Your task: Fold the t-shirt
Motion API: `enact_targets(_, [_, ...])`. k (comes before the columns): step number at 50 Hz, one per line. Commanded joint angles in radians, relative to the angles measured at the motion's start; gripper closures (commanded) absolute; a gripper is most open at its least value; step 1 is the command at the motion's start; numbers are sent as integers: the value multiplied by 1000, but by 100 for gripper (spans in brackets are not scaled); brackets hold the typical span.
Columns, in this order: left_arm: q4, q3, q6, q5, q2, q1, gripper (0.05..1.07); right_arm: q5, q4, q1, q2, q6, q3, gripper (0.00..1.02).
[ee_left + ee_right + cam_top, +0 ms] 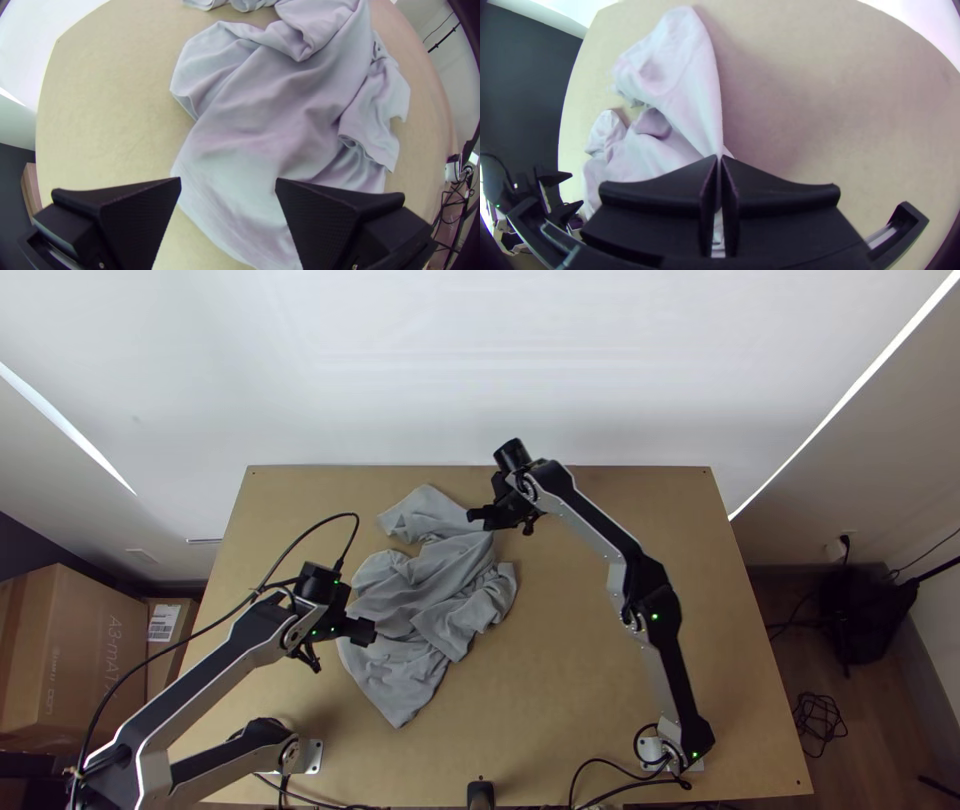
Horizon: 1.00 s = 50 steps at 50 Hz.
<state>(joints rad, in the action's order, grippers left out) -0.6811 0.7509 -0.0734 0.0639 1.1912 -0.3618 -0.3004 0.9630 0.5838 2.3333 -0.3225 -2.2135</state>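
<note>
In the top view, the t-shirt (420, 610) lies bunched, left of centre on the bench (610, 690); I expect it light, limp and quick to crease. In the left wrist view, my left tool (228, 182) stands apart; I'd pinch the flatter edge (222, 239) at bottom centre. In the right wrist view, my right tool (719, 157) clamps the t-shirt.

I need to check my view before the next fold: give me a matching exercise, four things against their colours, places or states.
1. Shirt
2. Carton
3. Left gripper
4. Right gripper

A. Shut on the shirt
B. Open, at the shirt's left edge
C. Grey, bunched
D. Brown, left of the table

Pairs: 1-C, 2-D, 3-B, 4-A
</note>
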Motion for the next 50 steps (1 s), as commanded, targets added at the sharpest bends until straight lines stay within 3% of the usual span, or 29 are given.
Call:
enact_targets(1, [71,33,12,4,82,29,11,-2,22,-6,-95,14,54,100])
enact_targets(17, [173,265,12,-19,370,146,12,10,-3,-7,-230,19,201,100])
enact_targets(25, [169,321,6,-35,433,155,19,17,-44,-12,-273,19,273,100])
enact_targets(30, [170,321,-3,-53,441,150,36,20,-60,-18,-285,17,293,100])
enact_targets(45, [126,311,0,-65,484,149,37,21,-69,-29,-299,13,298,100])
enact_targets(50, [164,289,-6,-65,475,142,69,21,-69,-27,-308,11,296,100])
